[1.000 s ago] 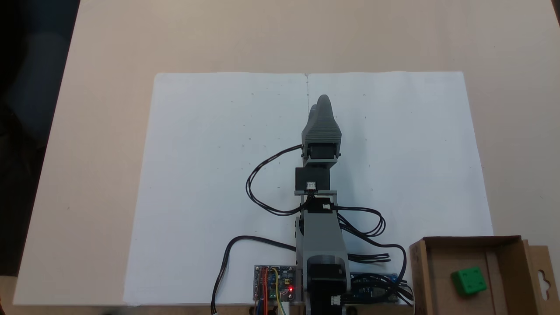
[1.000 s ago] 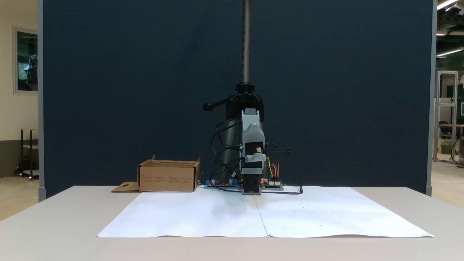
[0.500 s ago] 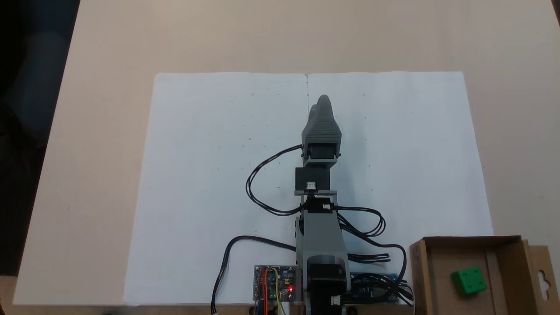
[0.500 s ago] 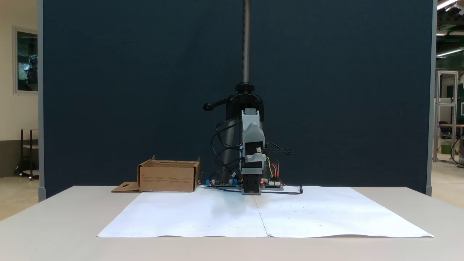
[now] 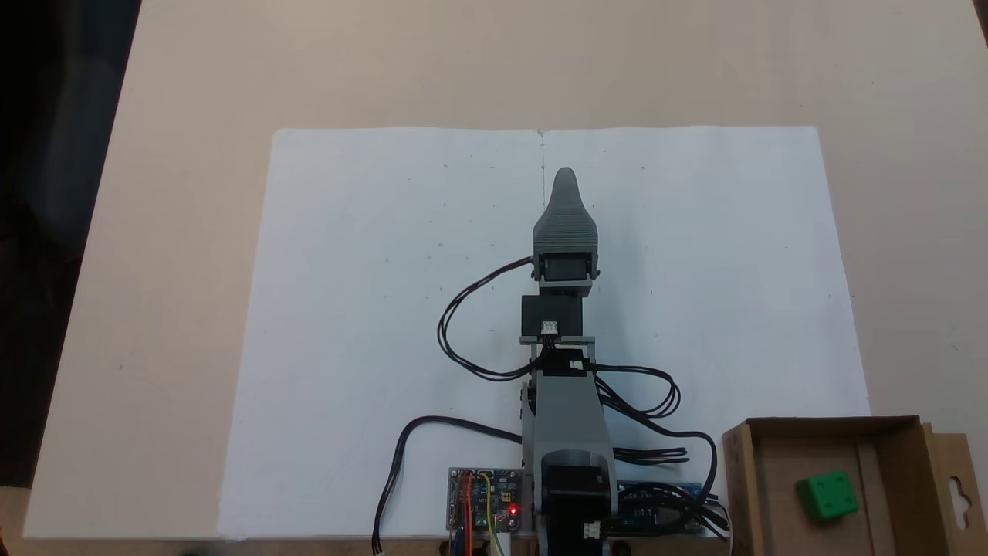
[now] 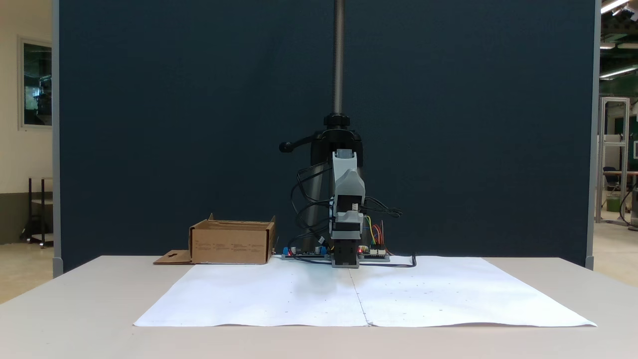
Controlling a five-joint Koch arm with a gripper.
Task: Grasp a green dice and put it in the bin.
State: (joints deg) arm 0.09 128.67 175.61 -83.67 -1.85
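green dice (image 5: 827, 495) in bin (image 5: 741, 479) | jaws (image 5: 565, 176) over paper (image 5: 370, 309), gap hidden, likely empty

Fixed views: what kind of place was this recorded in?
Probably a lab or workshop bench: a hobby arm on a table with bare circuit boards, a dark partition behind, and metal framing beyond.

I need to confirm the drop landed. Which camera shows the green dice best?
The fixed view from above: the green dice lies plainly on the floor of the bin. In the front fixed view, the bin's wall hides it.
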